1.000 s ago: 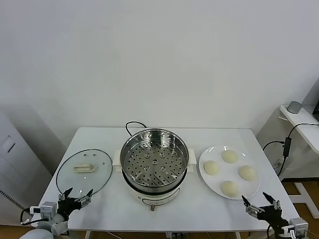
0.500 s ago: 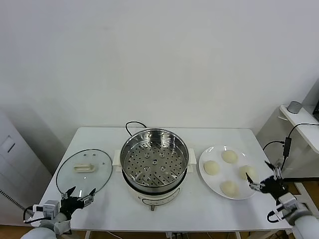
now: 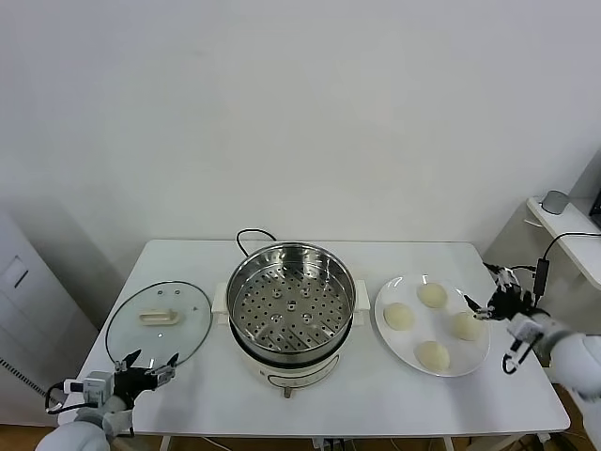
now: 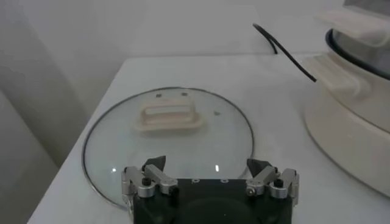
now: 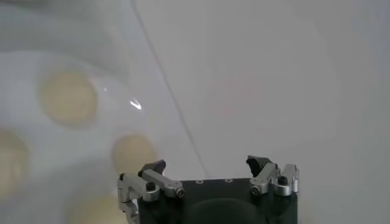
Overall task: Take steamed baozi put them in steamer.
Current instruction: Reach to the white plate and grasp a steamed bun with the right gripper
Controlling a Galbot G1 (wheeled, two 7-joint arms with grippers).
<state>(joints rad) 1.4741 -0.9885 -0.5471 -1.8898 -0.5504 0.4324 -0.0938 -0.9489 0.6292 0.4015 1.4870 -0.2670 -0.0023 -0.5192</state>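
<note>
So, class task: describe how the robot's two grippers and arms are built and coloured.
The left gripper and the right gripper match: a black body carrying two silver metal linkages with dark screws and black-tipped jaws. In the head view, white rounded arm segments and thin black cables sit behind each.

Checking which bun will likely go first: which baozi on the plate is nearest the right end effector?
The baozi at the plate's right edge, beside the open right end effector. The other three lie farther toward the steamer.
</note>
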